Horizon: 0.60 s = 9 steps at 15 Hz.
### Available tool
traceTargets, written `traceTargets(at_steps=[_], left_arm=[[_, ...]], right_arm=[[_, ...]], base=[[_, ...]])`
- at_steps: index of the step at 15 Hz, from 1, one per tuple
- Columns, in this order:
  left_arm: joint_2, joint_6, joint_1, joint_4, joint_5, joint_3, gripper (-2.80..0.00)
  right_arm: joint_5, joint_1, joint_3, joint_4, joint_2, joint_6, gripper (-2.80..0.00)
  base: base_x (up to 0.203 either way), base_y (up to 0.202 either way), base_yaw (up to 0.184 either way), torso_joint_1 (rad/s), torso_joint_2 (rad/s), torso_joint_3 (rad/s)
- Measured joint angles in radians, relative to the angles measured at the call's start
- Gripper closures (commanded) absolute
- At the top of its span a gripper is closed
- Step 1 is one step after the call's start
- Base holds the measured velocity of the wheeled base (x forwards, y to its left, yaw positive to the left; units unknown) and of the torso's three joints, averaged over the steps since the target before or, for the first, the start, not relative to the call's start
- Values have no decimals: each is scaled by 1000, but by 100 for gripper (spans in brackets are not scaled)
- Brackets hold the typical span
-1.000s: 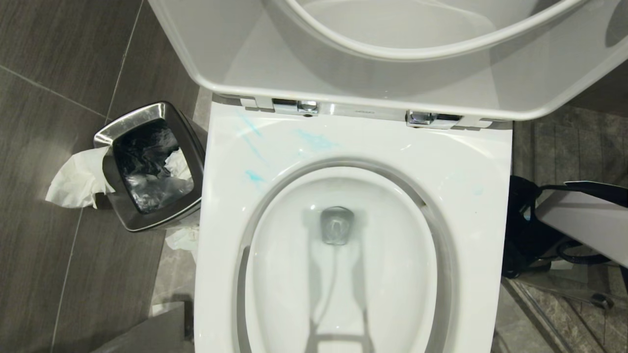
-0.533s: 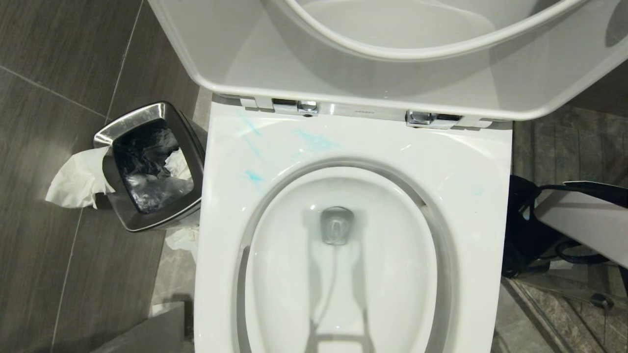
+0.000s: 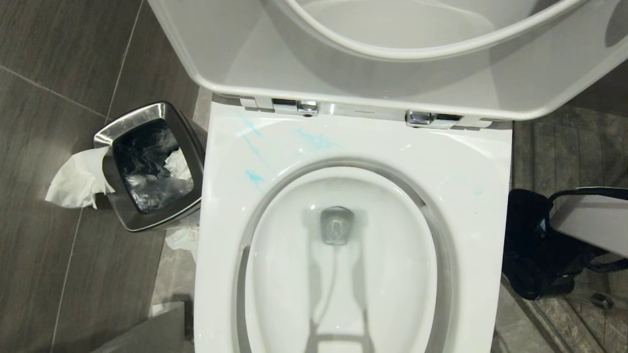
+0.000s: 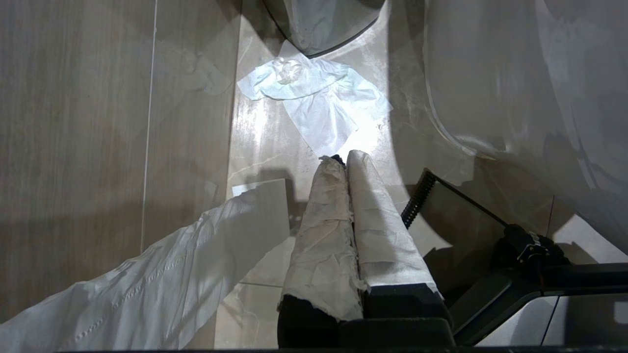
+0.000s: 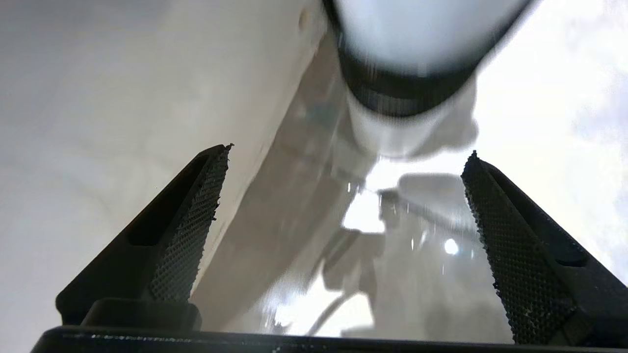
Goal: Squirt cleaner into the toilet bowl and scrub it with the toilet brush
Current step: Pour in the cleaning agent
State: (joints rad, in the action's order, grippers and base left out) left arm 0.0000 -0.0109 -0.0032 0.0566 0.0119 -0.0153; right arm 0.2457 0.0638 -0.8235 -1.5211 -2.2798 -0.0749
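Observation:
The toilet bowl (image 3: 471, 162) is white and glossy, with its seat and lid raised at the back. Pale blue streaks of cleaner (image 3: 316, 141) lie on the back left of the broad rim. The toilet brush is out of view. My right arm (image 3: 588, 220) reaches down beside the bowl's right side. In the right wrist view my right gripper (image 5: 349, 151) is open and empty above the shiny floor, facing a blurred white round thing with a dark band (image 5: 407, 63). My left gripper (image 4: 339, 158) is shut, its paper-wrapped fingers (image 4: 324, 220) low over the floor.
A steel waste bin (image 3: 149, 166) with a black liner stands left of the bowl, with white tissue (image 3: 76, 179) hanging over its side. More tissue (image 4: 314, 98) lies on the floor ahead of the left gripper. The toilet's base (image 4: 515, 73) curves close by.
The right arm has shifted lower and nearer beside the bowl's right side, its black end sinking toward the floor. The bowl, the bin and the left arm have not moved.

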Motion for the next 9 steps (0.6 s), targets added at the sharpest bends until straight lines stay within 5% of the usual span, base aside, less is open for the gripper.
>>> traceTargets(at_steps=[9], left_arm=[[0,0,0,0,0,0,0]], right_arm=[[-32,12,-35,0,32,-1,-280]], base=[[0,0,0,0,0,0]])
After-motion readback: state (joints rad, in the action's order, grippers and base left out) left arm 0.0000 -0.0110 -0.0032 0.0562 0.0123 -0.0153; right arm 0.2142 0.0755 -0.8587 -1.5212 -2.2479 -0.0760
